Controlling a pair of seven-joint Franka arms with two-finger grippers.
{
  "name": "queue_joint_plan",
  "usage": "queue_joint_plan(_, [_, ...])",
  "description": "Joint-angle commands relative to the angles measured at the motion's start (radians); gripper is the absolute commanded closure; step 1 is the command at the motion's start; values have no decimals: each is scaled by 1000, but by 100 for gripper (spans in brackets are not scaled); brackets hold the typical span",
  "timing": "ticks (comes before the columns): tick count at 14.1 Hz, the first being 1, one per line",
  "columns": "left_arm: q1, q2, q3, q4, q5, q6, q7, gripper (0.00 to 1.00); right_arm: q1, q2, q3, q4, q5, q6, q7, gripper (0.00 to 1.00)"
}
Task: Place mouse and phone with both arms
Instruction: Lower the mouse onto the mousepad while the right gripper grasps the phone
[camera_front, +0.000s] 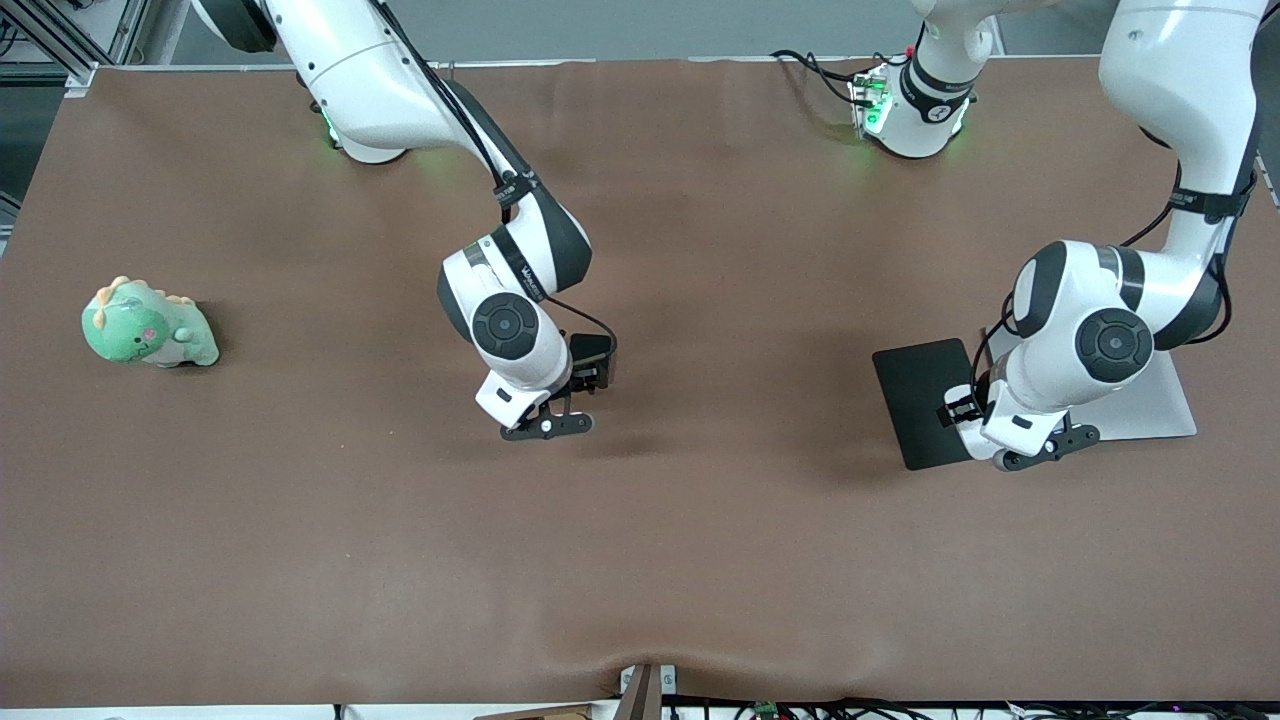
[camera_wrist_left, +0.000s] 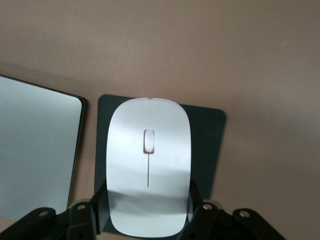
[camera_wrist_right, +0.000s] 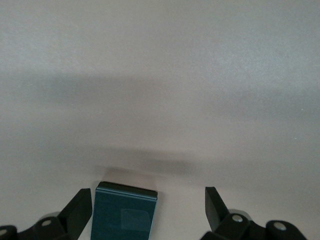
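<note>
Over the mouse pad (camera_wrist_left: 210, 145) the left gripper (camera_wrist_left: 147, 212) clamps the mouse (camera_wrist_left: 148, 165), long axis along the pad; right gripper (camera_wrist_right: 150, 210), fingers apart, straddles the phone (camera_wrist_right: 124, 212) mid-table.

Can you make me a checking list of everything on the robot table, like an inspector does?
Surface: brown table, a small bump at the edge nearest the camera.
Job's things: white mouse above the black pad; black phone at mid-table.
Clutter: green toy dinosaur toward the right arm's end; grey slab beside the pad.
Grippers: left gripper over the pad, jaws shut on the mouse's sides; right gripper over mid-table, jaws open, phone between them.
Cables: black cables at the left arm's base, more along both arms.
Surroundings: metal frame off the table's corner.
</note>
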Motion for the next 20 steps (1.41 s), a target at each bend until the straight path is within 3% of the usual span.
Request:
queue_joint_plan(1, [45,25,-13,-23,22,47,43,100,31,34,-9,7,-19,0,79,0])
queue_joint_plan(4, [45,57,-13,-26,22,66,43,100,41,53,-8,4,-9,25,136,0])
queue_joint_plan(13, [38,48,-14,-171,23,241,43,100,50,71,-6,-8,54,28,164,0])
queue_joint_plan(19, [35,44,-22,-196,23,261,48,100,67,85,-6,-13,56,28,164,0])
queue_joint_plan(20, [35,47,-22,-192,23,261,62,88,67,87,-6,-14,56,28,164,0])
